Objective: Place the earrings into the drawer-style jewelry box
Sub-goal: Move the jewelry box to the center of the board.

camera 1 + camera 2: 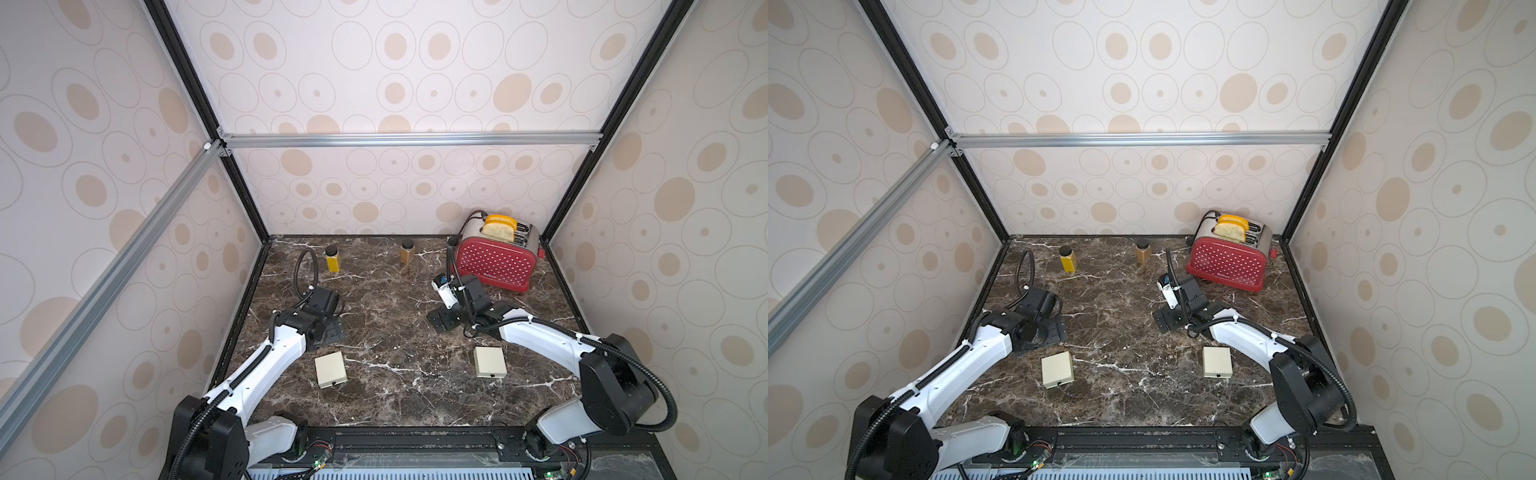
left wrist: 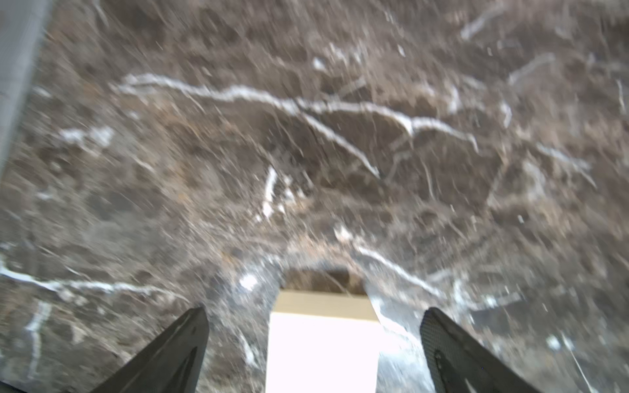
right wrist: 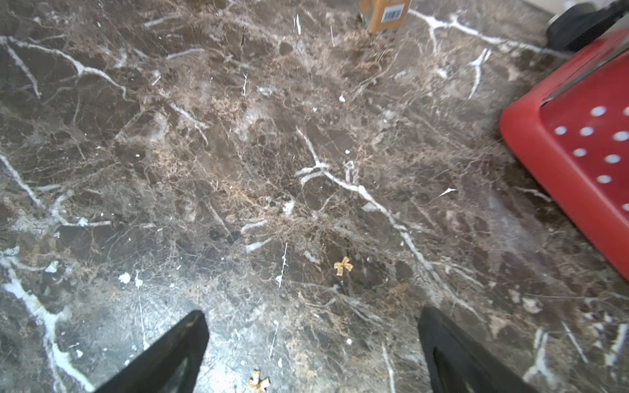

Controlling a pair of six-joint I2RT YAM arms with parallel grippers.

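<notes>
Dark brown marble tabletop [image 1: 386,299], veined white. At its back right corner, red toaster with white dots and steel top [image 1: 494,264], two bread slices [image 1: 498,227] upright in the slots. Along the back edge, well apart: yellow-filled jar with black cap [image 1: 333,258], brown-filled jar with black cap [image 1: 407,252].

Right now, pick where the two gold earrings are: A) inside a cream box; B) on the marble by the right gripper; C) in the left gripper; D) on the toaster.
B: the right wrist view shows both earrings lying loose on the marble tabletop by the open right gripper.
</notes>
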